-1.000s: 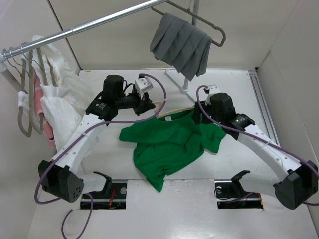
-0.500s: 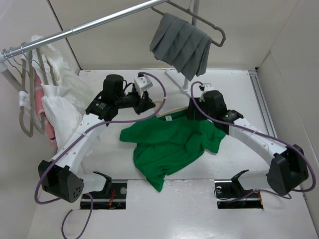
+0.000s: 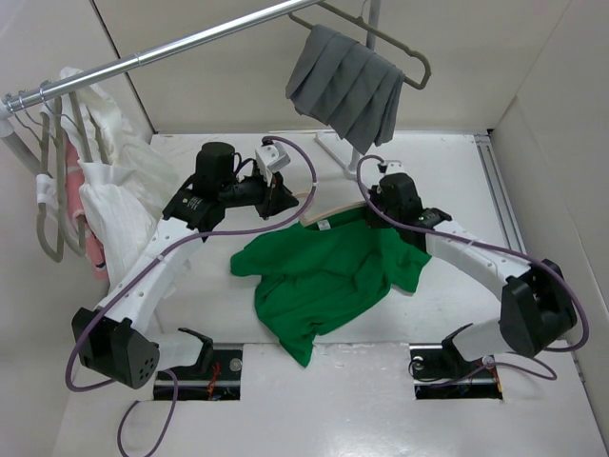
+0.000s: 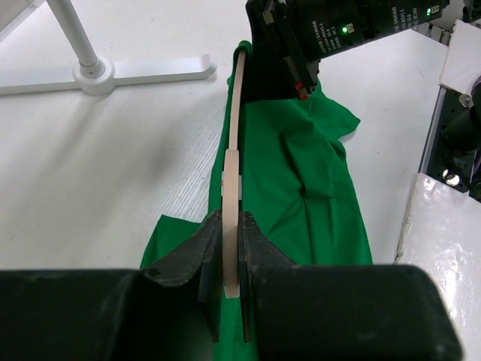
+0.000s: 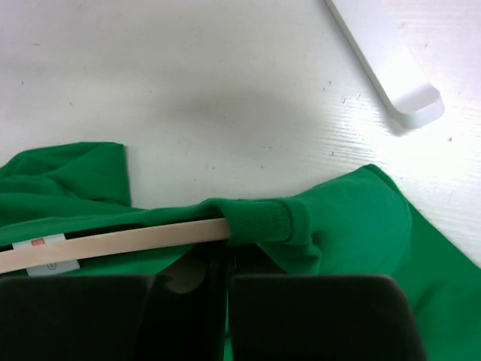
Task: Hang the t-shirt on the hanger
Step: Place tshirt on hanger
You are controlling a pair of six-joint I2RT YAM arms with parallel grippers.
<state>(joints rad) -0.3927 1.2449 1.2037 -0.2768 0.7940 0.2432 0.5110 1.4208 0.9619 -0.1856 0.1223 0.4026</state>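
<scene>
Fabric of the t-shirt (image 3: 319, 271) looks light and limp, so its ribbed collar (image 5: 259, 219) is the surest hold. It lies crumpled on the tabletop (image 3: 457, 171) beneath both tools. The right tool (image 5: 225, 274) is closed, apparently pinching cloth just under that collar. The left tool (image 4: 231, 248) clamps the stiff, slim hanger (image 4: 233, 150) running ahead into the neck.
</scene>
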